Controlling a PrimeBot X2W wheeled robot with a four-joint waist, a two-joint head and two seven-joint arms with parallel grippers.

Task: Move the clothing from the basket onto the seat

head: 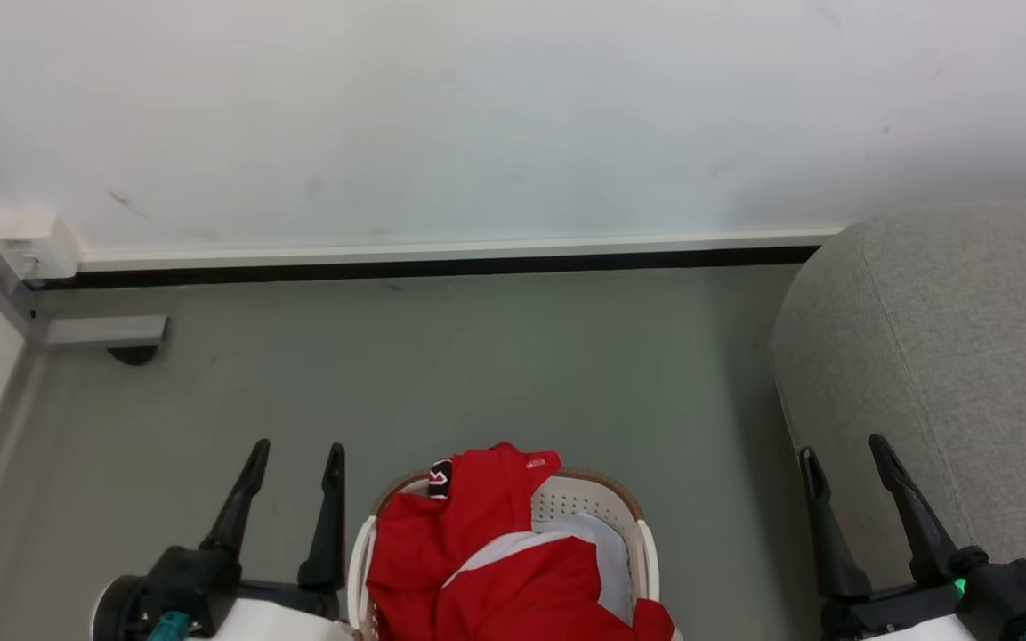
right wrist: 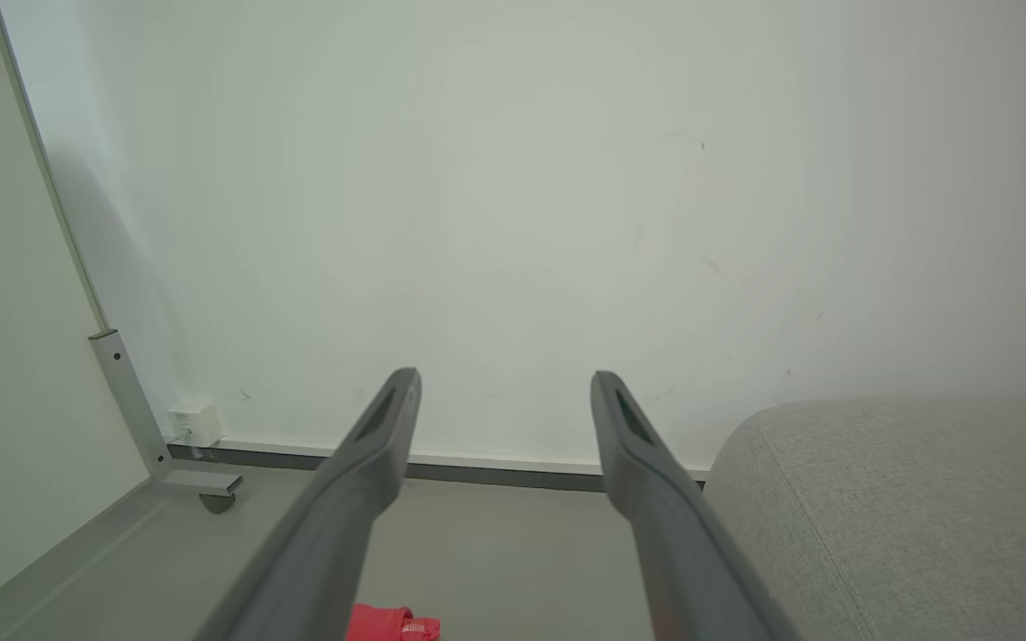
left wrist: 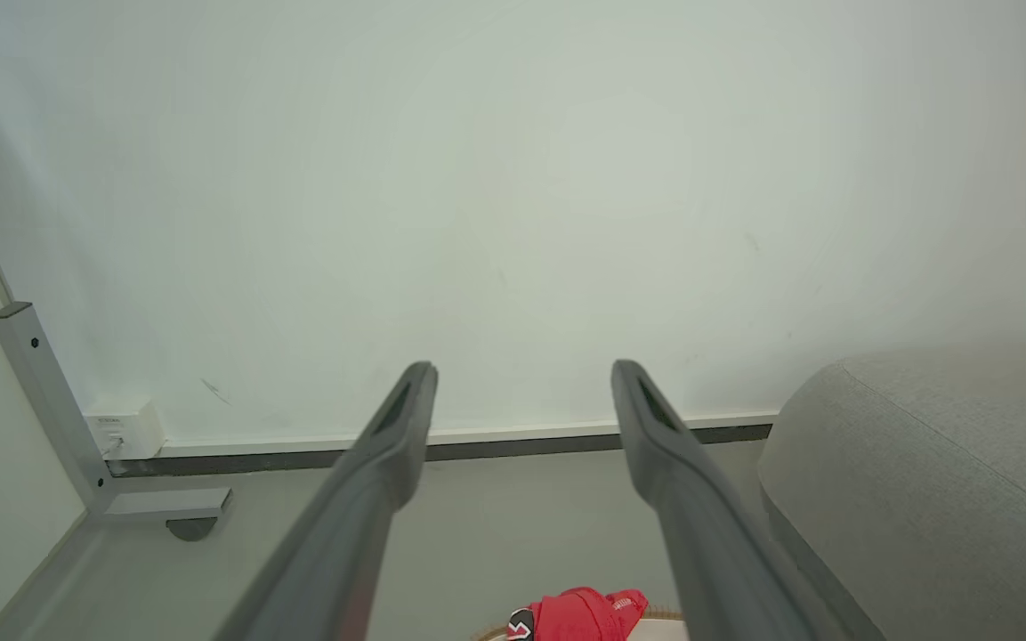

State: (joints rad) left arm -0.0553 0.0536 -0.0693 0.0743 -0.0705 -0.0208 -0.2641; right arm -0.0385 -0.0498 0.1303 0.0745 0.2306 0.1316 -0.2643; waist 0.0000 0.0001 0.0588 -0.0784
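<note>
Two grippers stood wide and empty, fingers pointing ahead, with the clothing [head: 477, 552] heaped between them. Nearest, the left gripper [head: 298, 445] hung just beside the basket [head: 579, 503], so the red pile lay to its right and a little back toward the robot. The right gripper [head: 842, 445] sat well apart from the basket's other side, near the front of the seat [head: 949, 356], with the pile off to its left. By that lie the left arm looked the nearer for a first reach, while the seat was on the right gripper's side.

The basket's long axis seemed to run away from the robot, and the heap followed it, one fold with a black logo patch draped over the far rim. A pale liner [head: 610, 552] showed on the pile's right. Beyond lay grey floor [head: 477, 356], then the wall [head: 477, 116].

The head view gave the far part of the heap and its spacing from both grippers. Each wrist view looked over the pile toward the wall and caught its red far tip at the bottom edge, between that gripper's own fingers.
</note>
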